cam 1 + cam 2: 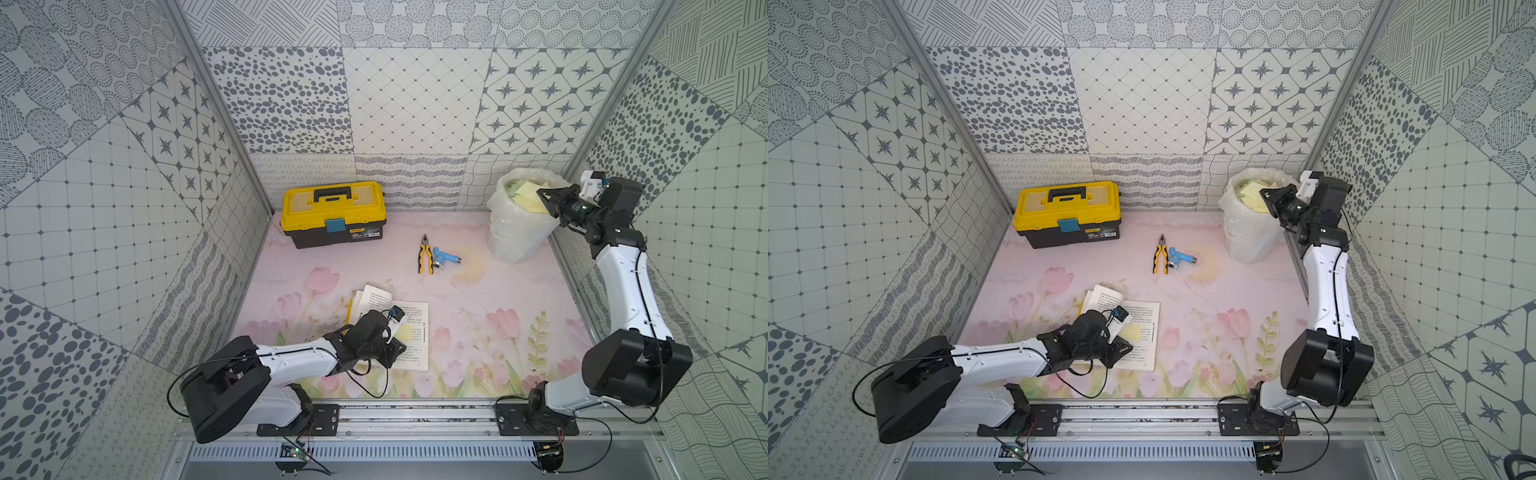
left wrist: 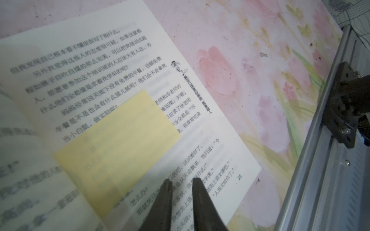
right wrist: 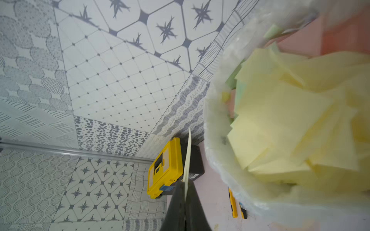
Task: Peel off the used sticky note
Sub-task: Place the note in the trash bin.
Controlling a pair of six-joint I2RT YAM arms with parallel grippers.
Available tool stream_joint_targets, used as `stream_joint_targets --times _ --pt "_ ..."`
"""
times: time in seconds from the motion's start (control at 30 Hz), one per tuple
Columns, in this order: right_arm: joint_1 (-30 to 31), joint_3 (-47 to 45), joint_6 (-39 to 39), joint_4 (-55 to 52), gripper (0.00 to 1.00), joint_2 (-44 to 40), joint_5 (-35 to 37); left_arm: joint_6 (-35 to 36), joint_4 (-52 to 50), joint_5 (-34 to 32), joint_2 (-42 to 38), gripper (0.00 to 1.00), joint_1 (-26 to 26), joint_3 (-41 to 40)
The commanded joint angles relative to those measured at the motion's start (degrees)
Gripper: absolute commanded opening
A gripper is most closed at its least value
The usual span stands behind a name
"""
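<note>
Rail [image 1: 415, 415] with both arm bases sits closest, at 6 o'clock. Just past it, about 7 o'clock on the mat, is the open book [image 1: 417, 345]. Left gripper [image 2: 181, 180] is low over its right-hand page — jaws a little apart, nothing between them, tips just beside the yellow page note [image 2: 118, 144]. Can't tell if they touch paper. My read: it's there to steady the page or line up on that note's edge. Page note lies flat, long axis along the print lines.

Right gripper [image 3: 185, 185] is up at 2 o'clock, over the mouth of the bagged bin [image 1: 511, 245] — jaws pressed together on one edge of the held note [image 3: 188, 156]. An edge grip makes sense, since the sheet hangs clear to drop. Edge-on in the wrist view, it runs straight out along the finger line. The free end points away from the gripper, roughly 9–10 o'clock across the bin. Bin is full of yellow, green and pink notes. Peel looks done for this one; only the release is left.
</note>
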Motion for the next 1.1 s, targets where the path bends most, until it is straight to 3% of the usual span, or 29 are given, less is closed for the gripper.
stream_joint_targets --times 0.0,0.23,0.43,0.7,1.07 --pt "-1.7 4.1 -2.3 -0.3 0.0 4.2 0.0 0.3 -2.5 -1.0 -1.0 0.22 -0.5 -0.5" --pt "-2.2 9.9 -6.4 -5.8 0.0 11.5 2.4 0.7 -4.1 -1.9 -2.8 0.22 -0.5 -0.3" --pt "-2.3 12.2 -8.3 -9.0 0.22 12.3 3.2 0.6 -4.8 -2.6 -4.2 0.23 -0.5 -0.4" --pt "-2.7 12.1 -9.1 -11.1 0.53 7.2 4.6 -0.3 -6.4 -3.9 -6.3 0.24 -0.5 -0.4" --pt "-2.7 4.4 -11.5 -12.9 0.72 -3.9 7.4 -2.7 -12.2 -6.5 -12.2 0.25 -0.5 -0.6"
